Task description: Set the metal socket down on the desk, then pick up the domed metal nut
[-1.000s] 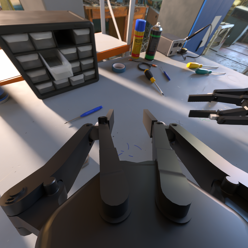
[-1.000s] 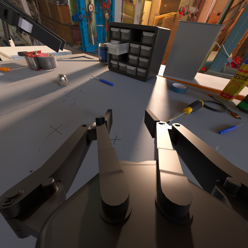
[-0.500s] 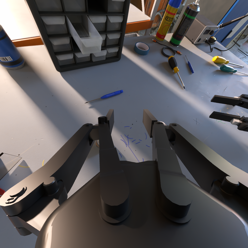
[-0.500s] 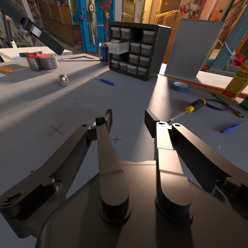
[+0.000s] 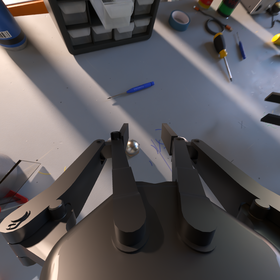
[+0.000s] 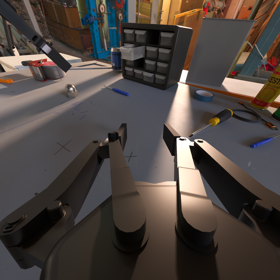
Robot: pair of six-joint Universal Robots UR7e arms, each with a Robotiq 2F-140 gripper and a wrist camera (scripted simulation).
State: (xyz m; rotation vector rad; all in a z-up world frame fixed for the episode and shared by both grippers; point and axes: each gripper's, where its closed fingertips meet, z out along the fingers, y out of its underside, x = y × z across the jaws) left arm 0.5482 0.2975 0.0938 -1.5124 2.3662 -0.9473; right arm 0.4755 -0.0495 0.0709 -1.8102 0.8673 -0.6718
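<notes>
The domed metal nut [image 5: 132, 147] stands on the grey desk [image 5: 166, 84], shiny dome up. In the left wrist view it lies just inside my left gripper's [image 5: 144, 131] left finger, below the fingertips; whether they touch I cannot tell. That gripper is open and empty, tilted down at the desk. In the right wrist view the nut [image 6: 70, 90] sits far off at the left, under the left arm [image 6: 45, 48]. My right gripper [image 6: 144, 133] is open and empty above the desk; its fingertips [image 5: 272, 99] show at the right edge. No metal socket is in view.
A black drawer cabinet [image 5: 106, 30] with one drawer pulled out stands behind. A blue screwdriver [image 5: 136, 88], a blue tape roll [image 5: 179, 20], a black-and-yellow screwdriver [image 5: 220, 47] and a blue can [image 5: 9, 30] lie around. A tape dispenser [image 6: 44, 69] stands at the far left.
My left gripper has moved over the desk and tilted downward, bringing the domed nut into view beside its left finger. The right gripper has barely moved. Both stay open.
</notes>
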